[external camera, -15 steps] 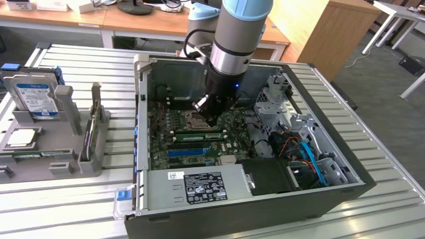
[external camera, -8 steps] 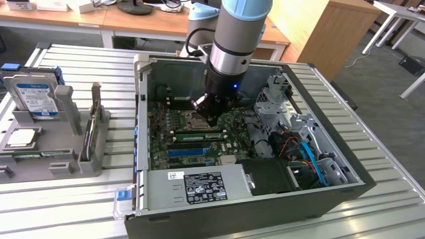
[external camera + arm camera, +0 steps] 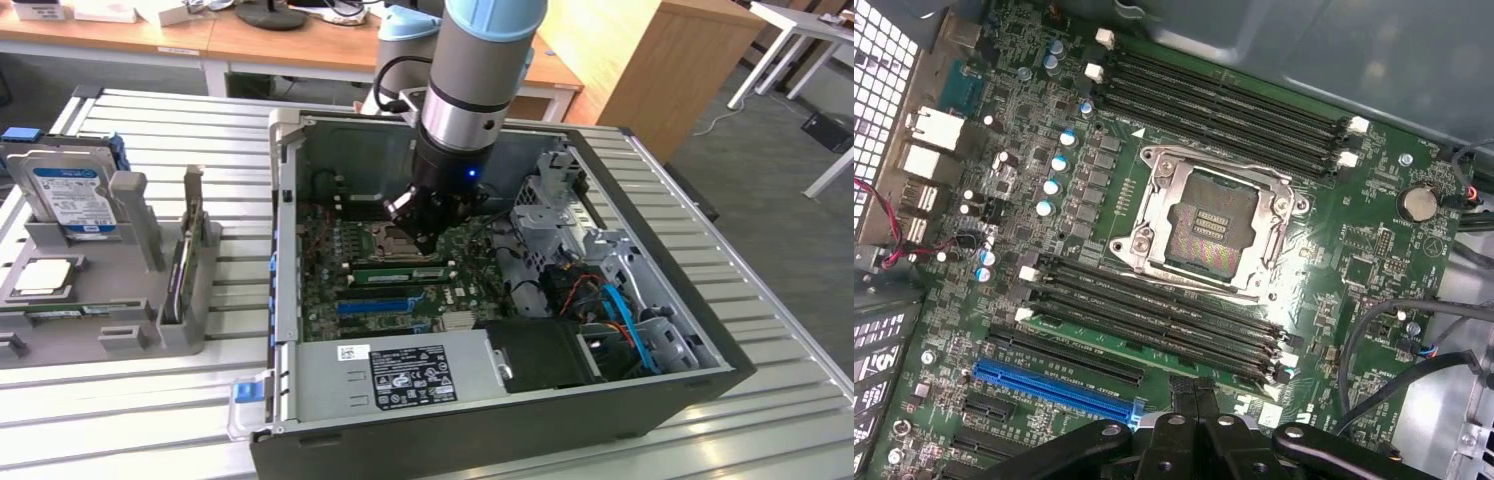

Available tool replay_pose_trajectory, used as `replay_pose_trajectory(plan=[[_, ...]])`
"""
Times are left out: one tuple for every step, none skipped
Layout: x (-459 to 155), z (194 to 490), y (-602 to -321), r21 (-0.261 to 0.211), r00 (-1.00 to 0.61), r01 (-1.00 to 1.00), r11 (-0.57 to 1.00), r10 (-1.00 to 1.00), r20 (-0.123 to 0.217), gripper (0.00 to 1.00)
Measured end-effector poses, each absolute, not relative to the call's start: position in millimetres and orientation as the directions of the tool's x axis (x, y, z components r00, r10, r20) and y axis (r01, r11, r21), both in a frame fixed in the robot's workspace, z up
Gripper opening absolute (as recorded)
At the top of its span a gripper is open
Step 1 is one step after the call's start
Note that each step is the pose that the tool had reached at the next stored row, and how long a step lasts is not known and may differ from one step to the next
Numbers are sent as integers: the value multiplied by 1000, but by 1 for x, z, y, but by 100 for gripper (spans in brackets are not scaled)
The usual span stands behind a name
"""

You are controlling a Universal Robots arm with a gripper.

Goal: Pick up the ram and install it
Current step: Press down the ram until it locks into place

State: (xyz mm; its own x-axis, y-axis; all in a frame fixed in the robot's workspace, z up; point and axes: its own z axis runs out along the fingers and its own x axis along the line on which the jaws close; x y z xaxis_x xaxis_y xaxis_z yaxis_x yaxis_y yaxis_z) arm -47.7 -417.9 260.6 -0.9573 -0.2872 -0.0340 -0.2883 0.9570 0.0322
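Fingers point(image 3: 1194, 400) are pressed together above the long green circuit-board ram point(image 3: 1154, 352), which lies in the motherboard point(image 3: 1374, 230) slot.

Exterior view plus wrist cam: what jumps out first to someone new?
The arm plunging into the open PC case, its shut pincer down over the motherboard beside the empty CPU socket. Just under the pincer, a green ram stick lies in the memory slots next to the socket. At the exterior view's left, a grey holder carries a hard drive with a blue-and-white label.
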Motion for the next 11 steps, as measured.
replay_pose_trajectory(plan=[[-48,261,-418,32,-957,-288,957,-287,-34,11],[-48,261,-418,32,-957,-288,957,-287,-34,11],[-48,261,-418,32,-957,-288,957,-287,-33,11],[-48,261,-418,33,-958,-287,957,-286,-32,11],[-48,261,-418,33,-958,-285,958,-285,-30,11],[-48,261,-418,34,-959,-284,958,-283,-29,11],[-48,261,-418,34,-959,-283,958,-282,-27,11],[-48,261,-418,35,-959,-281,959,-281,-25,11],[-48,261,-418,35,-961,-278,960,-277,-24,11],[-48,261,-418,35,-963,-271,962,-270,-24,11],[-48,261,-418,35,-965,-262,964,-261,-23,11]])
